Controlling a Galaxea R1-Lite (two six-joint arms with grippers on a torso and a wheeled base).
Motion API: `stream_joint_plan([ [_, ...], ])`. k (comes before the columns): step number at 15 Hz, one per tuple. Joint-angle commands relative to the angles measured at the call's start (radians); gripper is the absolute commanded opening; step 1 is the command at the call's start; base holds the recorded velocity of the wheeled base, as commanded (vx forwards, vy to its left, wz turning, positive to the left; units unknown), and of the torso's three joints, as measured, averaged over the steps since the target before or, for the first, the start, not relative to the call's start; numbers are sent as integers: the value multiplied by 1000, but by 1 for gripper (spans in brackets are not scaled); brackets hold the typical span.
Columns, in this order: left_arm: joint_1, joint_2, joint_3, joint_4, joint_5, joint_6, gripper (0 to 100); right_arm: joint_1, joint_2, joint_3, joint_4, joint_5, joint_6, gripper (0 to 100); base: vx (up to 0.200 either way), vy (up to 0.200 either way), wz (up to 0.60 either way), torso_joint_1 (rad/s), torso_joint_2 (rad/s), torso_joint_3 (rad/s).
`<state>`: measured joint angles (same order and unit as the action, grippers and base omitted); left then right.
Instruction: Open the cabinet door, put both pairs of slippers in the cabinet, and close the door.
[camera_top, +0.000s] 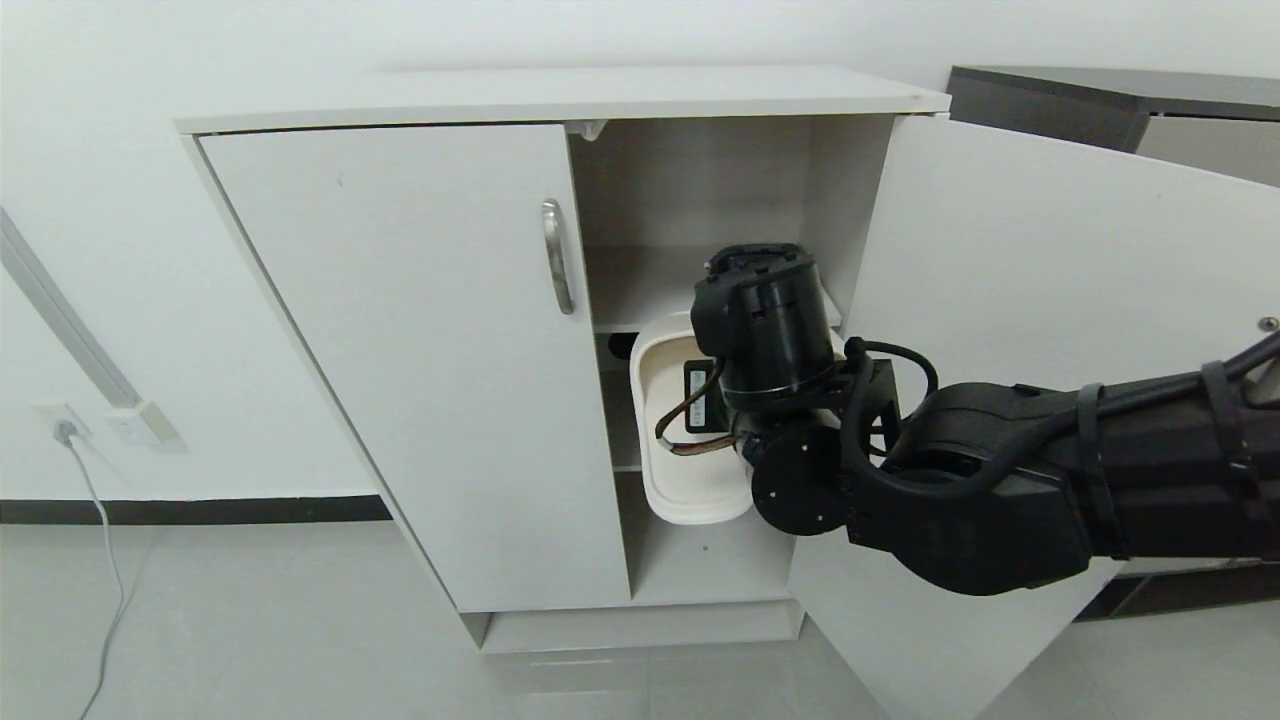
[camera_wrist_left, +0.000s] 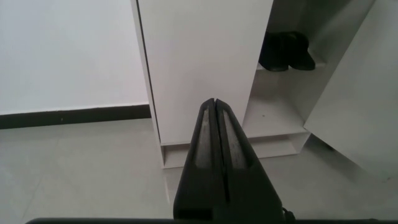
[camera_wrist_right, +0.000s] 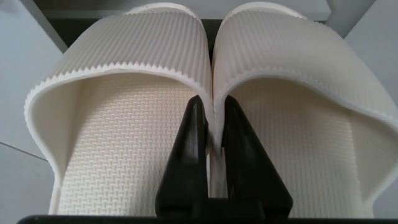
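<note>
Where wall meets floor, far L: white socket w/ grey cable plugged in, cable trailing down onto tiles.
L gripper: fingers pressed flat together, nothing btwn them; low in front of cabinet, pointing at base of closed door.
Cabinet: white, two doors, against white wall, standing on grey tile floor.
L door: closed, metal handle upright near its inner edge.
Cream slippers: pair side by side, inner edges touching, toes toward interior; held at open R compartment, about level w/ mid shelves. Can't tell if they touch a shelf.
R gripper: pinching the two touching inner edges of the cream slippers, one finger inside each slipper; in head view it's hidden behind its own wrist.
Dark pair: dark footwear, slippers by the look, on lower shelf inside R compartment, above bottom floor of cabinet.
R door: swung wide open, R arm crossing in front of it.
Grey unit: dark furniture behind open door, far R.
</note>
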<state>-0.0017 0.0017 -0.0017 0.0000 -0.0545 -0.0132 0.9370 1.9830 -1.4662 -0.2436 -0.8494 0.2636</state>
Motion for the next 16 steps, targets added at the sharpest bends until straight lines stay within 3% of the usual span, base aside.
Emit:
stream_joint_plan([
  [1,0,0,0,0,-1,-1,0,0,-12,-2,-2,-2,0,0,0,0,0,0,0,0],
  [12,0,0,0,0,-1,-1,0,9,-7,-10,0,-2,-14,0,200,0,0,1,4,3],
  [16,0,0,0,0,1,-1,0,9,23,-8,-3,-4,-14,0,0,0,0,0,0,0],
])
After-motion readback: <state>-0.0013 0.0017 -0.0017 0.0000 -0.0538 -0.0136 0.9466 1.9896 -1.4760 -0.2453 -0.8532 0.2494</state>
